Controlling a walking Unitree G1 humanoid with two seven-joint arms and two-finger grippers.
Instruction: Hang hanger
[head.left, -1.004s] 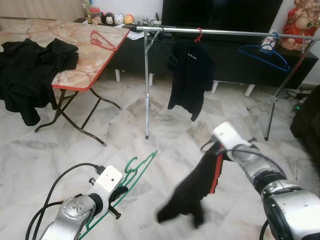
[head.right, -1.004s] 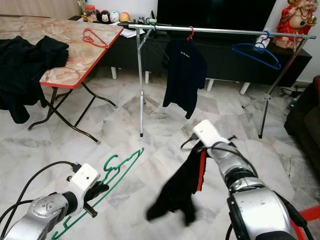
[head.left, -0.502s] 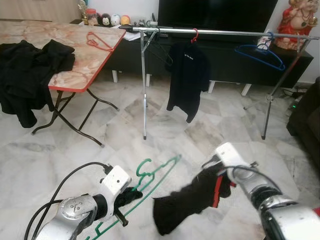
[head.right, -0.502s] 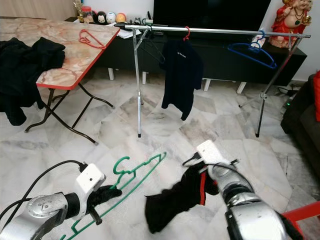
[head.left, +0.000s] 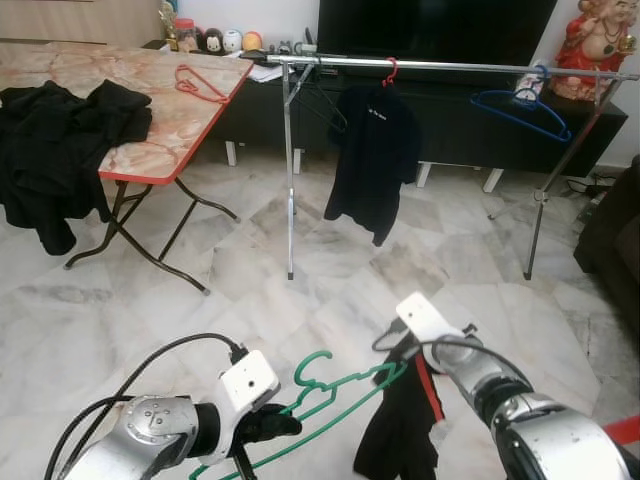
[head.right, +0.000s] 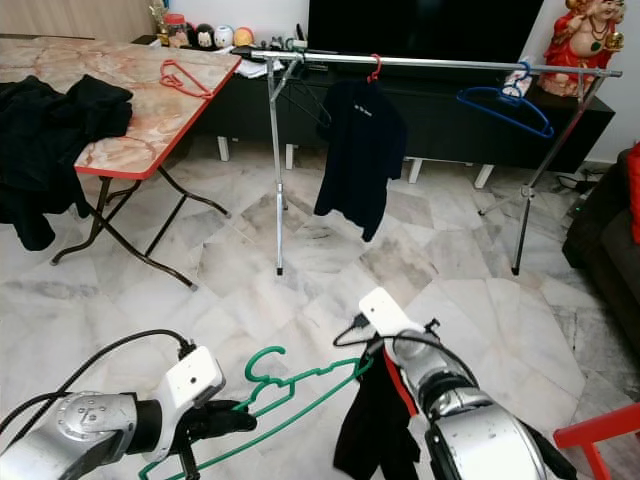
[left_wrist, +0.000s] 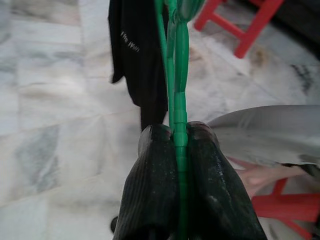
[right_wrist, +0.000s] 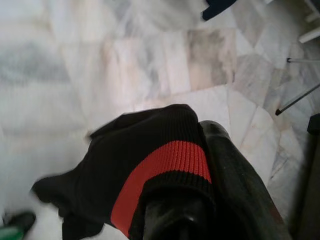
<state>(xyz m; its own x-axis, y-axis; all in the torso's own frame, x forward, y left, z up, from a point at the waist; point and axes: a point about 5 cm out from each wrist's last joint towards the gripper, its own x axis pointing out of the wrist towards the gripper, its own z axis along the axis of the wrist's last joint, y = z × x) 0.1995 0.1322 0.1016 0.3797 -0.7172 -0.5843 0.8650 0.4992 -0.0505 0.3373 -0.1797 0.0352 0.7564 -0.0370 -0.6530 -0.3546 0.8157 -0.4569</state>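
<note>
Left pincer (head.left: 268, 424): clamped on the green hanger (head.left: 340, 392), lower centre of frame; raised and swung toward the garment since a second ago.
Right pincer (head.left: 408, 352): closed on the black garment (head.left: 400, 430), lower right; garment now hung straight down, no longer flung out.
Gap: hanger tip brought against the collar.
Meaning: threading judged imminent; rail (head.left: 450, 66), upper frame, not yet approached.

A folding table (head.left: 150, 160) on the marble floor (head.left: 330, 280) carries black clothes (head.left: 60, 130) and a red hanger (head.left: 203, 83).
</note>
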